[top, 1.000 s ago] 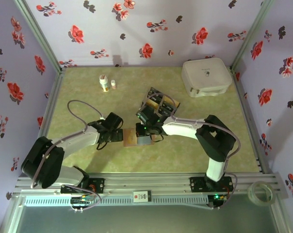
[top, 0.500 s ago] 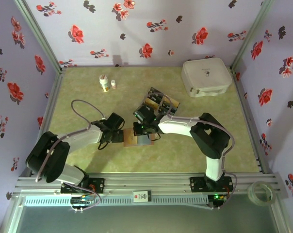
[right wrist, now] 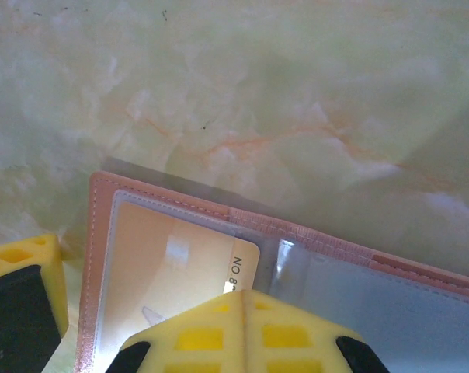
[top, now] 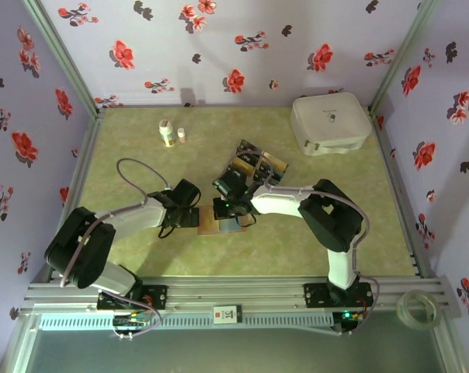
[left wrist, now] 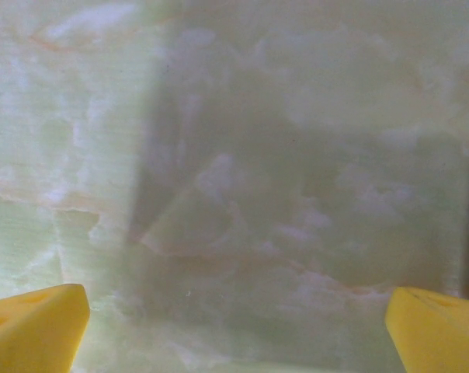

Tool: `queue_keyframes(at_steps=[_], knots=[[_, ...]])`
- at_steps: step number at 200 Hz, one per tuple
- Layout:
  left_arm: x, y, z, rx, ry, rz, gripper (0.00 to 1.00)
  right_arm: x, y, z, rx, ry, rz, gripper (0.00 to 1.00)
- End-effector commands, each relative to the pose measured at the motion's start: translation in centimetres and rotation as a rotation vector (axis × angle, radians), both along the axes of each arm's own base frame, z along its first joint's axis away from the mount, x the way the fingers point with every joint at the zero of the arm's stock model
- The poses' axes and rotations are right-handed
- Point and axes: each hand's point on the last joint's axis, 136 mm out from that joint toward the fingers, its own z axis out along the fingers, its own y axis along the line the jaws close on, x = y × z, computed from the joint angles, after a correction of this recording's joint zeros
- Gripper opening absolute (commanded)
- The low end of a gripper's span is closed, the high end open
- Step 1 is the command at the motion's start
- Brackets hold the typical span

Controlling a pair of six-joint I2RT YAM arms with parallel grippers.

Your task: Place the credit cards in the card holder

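Note:
The card holder (top: 217, 221) lies open on the table between my two grippers; its pink-brown stitched border (right wrist: 312, 233) frames clear pockets. A gold credit card (right wrist: 172, 256) sits in its left pocket, its right end sticking out past the pocket's opening. My right gripper (right wrist: 246, 299) is shut, its joined yellow tips resting over that card's near edge, nothing between them; from above it (top: 233, 211) hangs over the holder. My left gripper (top: 194, 218) stands open at the holder's left edge, its jaws (left wrist: 234, 326) wide over bare table. More credit cards (top: 252, 162), black and gold, lie in a clear tray.
The clear tray (top: 267, 166) stands just behind the holder. A large white case (top: 330, 123) sits at the back right, and two small bottles (top: 167, 134) at the back left. A yellow finger (right wrist: 21, 260) of the left gripper shows beside the holder's left border.
The right arm has shifted slightly left over the holder and the left arm's elbow has moved a little. Both grippers keep their states.

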Motion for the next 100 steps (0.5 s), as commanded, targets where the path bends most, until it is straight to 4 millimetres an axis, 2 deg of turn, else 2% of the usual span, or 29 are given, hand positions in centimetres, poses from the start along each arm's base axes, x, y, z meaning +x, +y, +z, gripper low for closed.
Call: queue_keyframes(at_steps=[1, 47, 77, 100], knots=[[0.6, -0.6, -0.3, -0.015, 0.005, -0.013, 1.0, -0.1, 1.0, -0.1, 0.013, 0.008, 0.015, 0.03], [0.5, -0.6, -0.4, -0.017, 0.007, -0.011, 1.0, 0.0, 1.6, 0.8, 0.026, 0.0, 0.023, 0.03], [0.5, -0.6, 0.1, -0.024, -0.001, -0.012, 1.0, 0.3, 0.8, 3.5, 0.046, -0.046, 0.014, 0.03], [0.4, -0.5, 0.8, -0.032, -0.014, -0.015, 1.0, 0.7, -0.8, 5.4, 0.052, -0.077, -0.006, 0.08]])
